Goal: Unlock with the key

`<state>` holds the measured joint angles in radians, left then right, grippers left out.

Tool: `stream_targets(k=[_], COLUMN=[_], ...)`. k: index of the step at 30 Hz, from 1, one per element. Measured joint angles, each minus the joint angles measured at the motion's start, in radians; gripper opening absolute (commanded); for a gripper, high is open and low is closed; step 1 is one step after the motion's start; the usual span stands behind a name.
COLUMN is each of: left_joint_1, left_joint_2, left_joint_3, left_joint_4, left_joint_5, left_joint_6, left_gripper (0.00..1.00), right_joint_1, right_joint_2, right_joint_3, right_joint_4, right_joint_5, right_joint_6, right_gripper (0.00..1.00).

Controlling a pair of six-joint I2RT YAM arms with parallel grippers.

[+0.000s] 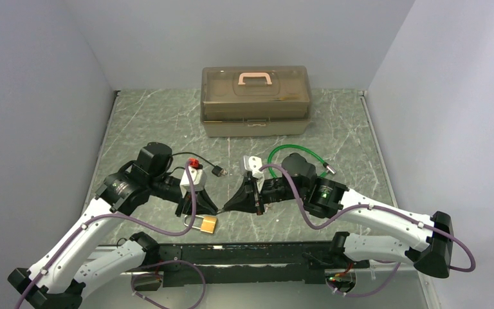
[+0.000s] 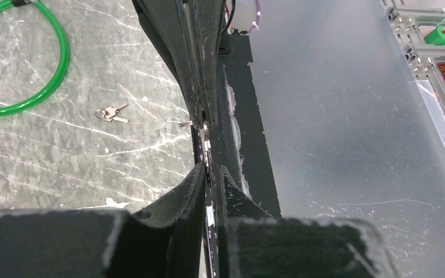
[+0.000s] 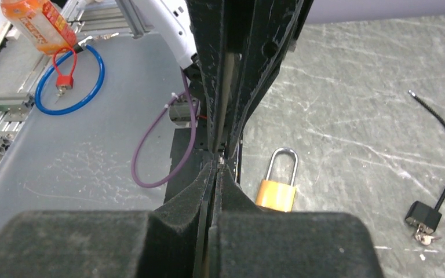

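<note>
Brass padlock [image 1: 207, 224] lies flat on the marbled table [image 1: 167, 116], nearest my bases, with its shackle seated. It sits well below the gripper tips.

Left gripper [image 1: 213, 208] and right gripper [image 1: 228, 206] meet tip to tip, high over the table.
- Left: pads clamped on a thin metal strip [image 2: 206, 142], seen edge-on. Key or not, cannot tell.
- Right: pads pressed together, no gap showing. Whether they also pinch the strip's end, cannot tell.

Past the left arm lies a black cable lock [image 3: 423, 215], small keys at its body.

Past the right arm a green cable [image 2: 65, 55] is looped on the table, a loose key pair [image 2: 111, 113] near it.

Farthest back is a brown toolbox [image 1: 255, 106] with a pink handle, lid down.
</note>
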<state>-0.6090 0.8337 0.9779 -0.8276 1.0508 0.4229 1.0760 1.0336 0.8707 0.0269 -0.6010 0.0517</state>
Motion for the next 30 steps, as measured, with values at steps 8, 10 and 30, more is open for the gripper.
stream_targets(k=[8,10,30], left_joint_1=[0.0,0.0,0.0], left_joint_2=[0.001,0.001,-0.009], left_joint_3=[0.006,0.006,-0.045], left_joint_4=[0.022,0.031,0.046], left_joint_5=[0.034,0.039,-0.072], left_joint_6=[-0.027,-0.03,-0.036], left_gripper=[0.14,0.43,0.26], right_joint_1=[0.0,-0.001,-0.002], right_joint_2=[0.006,0.006,0.015], right_joint_3=[0.009,0.01,0.034], right_joint_4=[-0.068,-0.073,-0.093], right_joint_5=[0.005,0.012,0.019], right_joint_6=[-0.014,-0.016,-0.026], right_gripper=[0.0,0.0,0.0])
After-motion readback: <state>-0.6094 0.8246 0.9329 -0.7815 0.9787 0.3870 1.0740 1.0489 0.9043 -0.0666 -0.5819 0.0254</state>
